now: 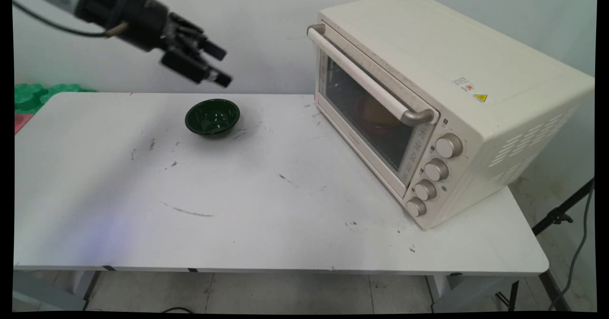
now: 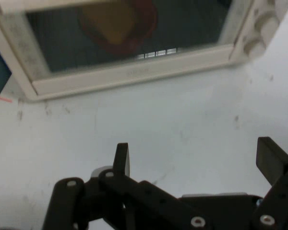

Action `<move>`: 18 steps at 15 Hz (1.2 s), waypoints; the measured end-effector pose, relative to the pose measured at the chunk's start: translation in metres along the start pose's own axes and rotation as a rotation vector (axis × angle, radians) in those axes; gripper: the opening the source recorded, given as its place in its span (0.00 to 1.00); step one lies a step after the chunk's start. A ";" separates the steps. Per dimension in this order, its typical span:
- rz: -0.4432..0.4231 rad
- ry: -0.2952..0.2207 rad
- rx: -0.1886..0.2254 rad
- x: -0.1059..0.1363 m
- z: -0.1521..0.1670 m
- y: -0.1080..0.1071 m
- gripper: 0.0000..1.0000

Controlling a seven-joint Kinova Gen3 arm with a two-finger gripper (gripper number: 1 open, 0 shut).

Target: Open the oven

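From the main view, the black gripper (image 1: 221,64) hangs in the air above the white table (image 1: 238,224), its jaws released and empty — well above and in front of a dark green bowl (image 1: 212,116) sitting upright. A cream toaster oven (image 1: 452,100) stands at right, door shut, long axis angled toward the near right. From the hand view, the oven's glass door (image 2: 129,38) shows something red and yellow inside — bare scuffed table lies below.
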 end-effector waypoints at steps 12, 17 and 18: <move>-0.177 0.129 0.039 0.098 0.081 0.009 0.00; -0.167 0.130 0.054 0.119 0.118 0.008 0.00; -0.160 0.126 0.060 0.123 0.127 0.007 0.00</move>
